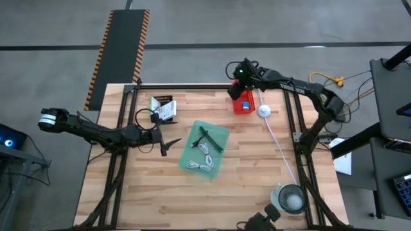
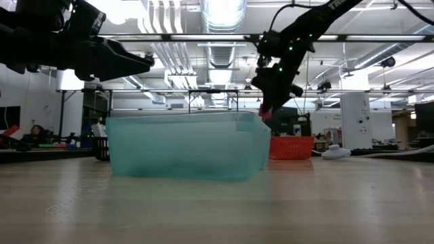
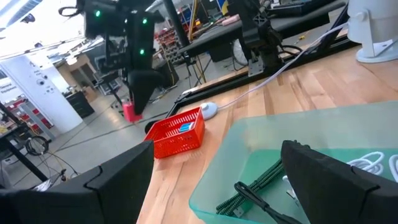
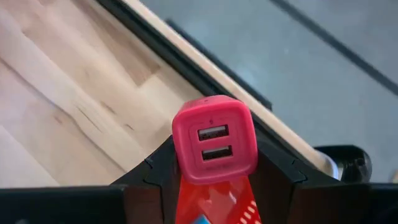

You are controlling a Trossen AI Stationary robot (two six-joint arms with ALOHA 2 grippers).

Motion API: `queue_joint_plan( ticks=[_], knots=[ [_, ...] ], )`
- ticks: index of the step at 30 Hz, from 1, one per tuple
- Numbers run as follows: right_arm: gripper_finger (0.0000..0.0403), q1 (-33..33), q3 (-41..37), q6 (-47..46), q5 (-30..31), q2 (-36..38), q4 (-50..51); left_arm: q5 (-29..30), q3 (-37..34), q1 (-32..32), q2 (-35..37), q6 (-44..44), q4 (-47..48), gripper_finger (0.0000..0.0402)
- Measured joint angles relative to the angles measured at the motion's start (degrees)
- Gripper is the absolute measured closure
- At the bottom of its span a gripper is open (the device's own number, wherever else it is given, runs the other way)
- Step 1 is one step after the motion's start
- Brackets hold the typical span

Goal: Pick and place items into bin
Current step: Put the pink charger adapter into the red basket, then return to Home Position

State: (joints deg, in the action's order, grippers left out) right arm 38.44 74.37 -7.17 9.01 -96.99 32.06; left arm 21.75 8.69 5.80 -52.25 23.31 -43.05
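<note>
Left gripper [image 1: 168, 145]: positioned over the tabletop [image 1: 141, 192] just left of the translucent green bin [image 1: 218, 133], fingers spread apart and empty. White printed packets [image 1: 163, 107] sit in a black basket behind it. Bin: centre of the tabletop, containing white coiled cables [image 1: 200, 163] and bundled dark cables. Right gripper [image 4: 214, 180]: raised above the red basket [image 1: 243, 104] at the far edge, fingers clamped on a pink USB charger [image 4: 214, 139], its two ports facing the wrist camera.

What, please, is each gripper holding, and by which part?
The right gripper clamps a pink USB charger by its lower sides. The left gripper holds nothing.
</note>
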Motion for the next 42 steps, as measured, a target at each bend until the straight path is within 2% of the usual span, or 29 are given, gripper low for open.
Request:
queue_joint_plan(
  ticks=[9,19,26,34,42],
  knots=[
    [0.0267,1.1,6.2,0.0,0.0,-5.8,9.6,0.0,-0.2,0.0,-0.1,-0.4,0.0,0.007],
    [0.0267,2.3,5.2,-3.5,-0.6,-6.0,15.2,0.0,-0.5,-0.1,-0.1,-0.4,0.0,0.007],
    [0.0266,2.5,4.8,-3.8,-3.5,-6.0,17.0,0.0,-0.5,-0.1,-0.1,-0.4,0.0,0.007],
    [0.0183,2.5,4.8,-3.8,-3.5,-6.0,17.0,0.0,-0.5,-0.1,-0.1,-0.4,0.0,0.007],
    [0.0182,1.8,4.6,-1.2,-5.0,-6.0,14.8,0.0,-0.5,-0.1,-0.1,-0.4,0.0,0.007]
  ],
)
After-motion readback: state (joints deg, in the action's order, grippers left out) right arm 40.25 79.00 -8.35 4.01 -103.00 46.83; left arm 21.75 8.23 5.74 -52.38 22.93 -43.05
